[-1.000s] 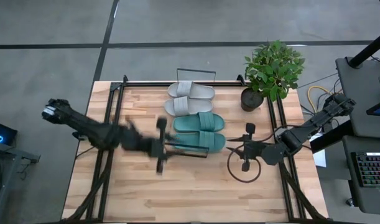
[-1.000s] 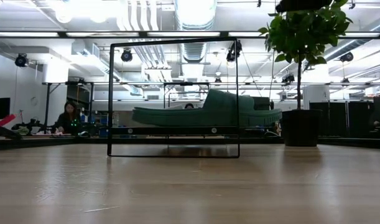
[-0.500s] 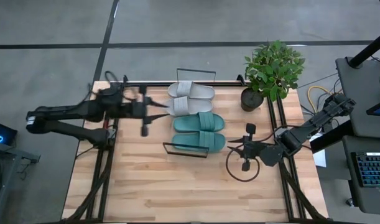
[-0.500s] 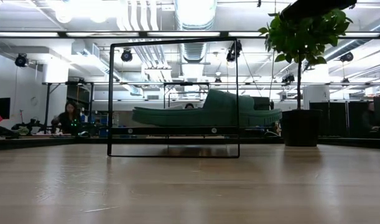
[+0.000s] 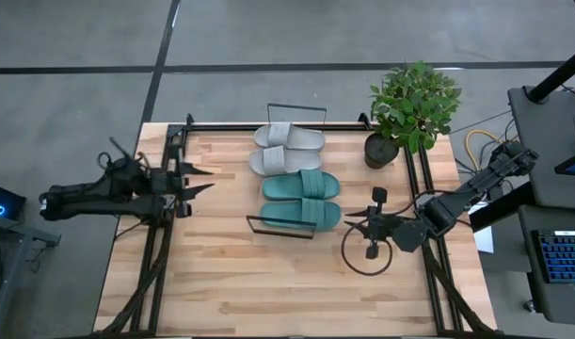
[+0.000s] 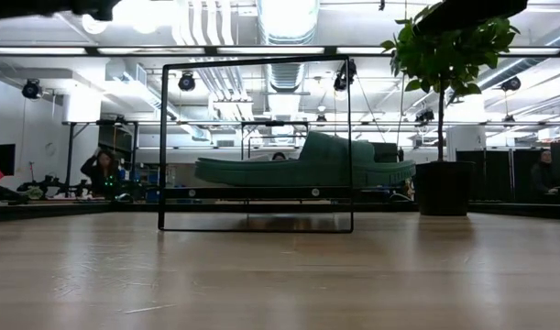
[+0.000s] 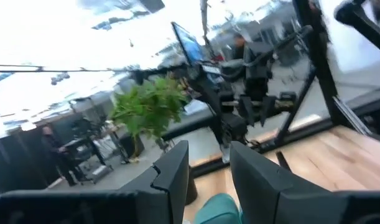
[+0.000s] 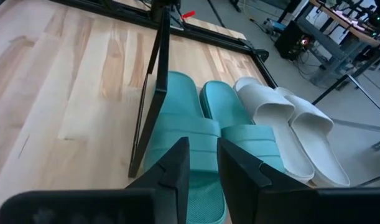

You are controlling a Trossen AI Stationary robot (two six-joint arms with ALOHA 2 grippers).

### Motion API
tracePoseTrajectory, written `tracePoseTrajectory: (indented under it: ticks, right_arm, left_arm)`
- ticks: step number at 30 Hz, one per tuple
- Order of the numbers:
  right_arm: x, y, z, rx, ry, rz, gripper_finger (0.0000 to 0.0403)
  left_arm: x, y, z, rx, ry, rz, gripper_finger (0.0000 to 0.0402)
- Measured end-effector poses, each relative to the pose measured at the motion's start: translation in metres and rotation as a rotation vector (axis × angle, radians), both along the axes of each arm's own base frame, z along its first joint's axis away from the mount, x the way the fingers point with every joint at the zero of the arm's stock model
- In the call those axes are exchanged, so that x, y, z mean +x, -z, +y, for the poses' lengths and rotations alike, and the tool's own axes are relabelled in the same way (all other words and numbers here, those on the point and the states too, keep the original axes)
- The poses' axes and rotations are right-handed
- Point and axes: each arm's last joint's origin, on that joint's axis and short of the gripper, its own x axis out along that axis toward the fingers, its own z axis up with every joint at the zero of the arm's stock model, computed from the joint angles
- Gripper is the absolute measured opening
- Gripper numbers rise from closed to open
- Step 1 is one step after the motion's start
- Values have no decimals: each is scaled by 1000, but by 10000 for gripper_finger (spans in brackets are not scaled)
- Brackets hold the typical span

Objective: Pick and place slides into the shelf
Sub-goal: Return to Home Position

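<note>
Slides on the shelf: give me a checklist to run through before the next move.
1. Four slides on the shelf: ok; grey slides and teal slides lie side by side.
2. Left hand empty, open: ok.
3. Right hand empty, open: ok.
4. Left hand apart from slides, at the table's left edge: ok.
5. Potted plant upright, apart from both arms: ok.
6. Grey slides seated level: ok.
</note>
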Motion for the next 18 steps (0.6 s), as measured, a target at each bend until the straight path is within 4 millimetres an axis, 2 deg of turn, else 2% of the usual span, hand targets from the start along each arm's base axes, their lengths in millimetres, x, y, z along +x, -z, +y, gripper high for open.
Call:
tracePoseTrajectory:
  ticks: [5, 9, 18]
  right_arm:
    - [0, 1, 0, -6, -1, 5, 69]
    - [0, 2, 0, -5, -1, 5, 64]
    - [-1, 6, -1, -1, 3, 10, 63]
  left_arm:
    - [-9, 36, 1, -52, -34, -3, 102]
    - [-12, 54, 0, -104, -25, -30, 102]
    - [-6, 101, 1, -218, -34, 69, 102]
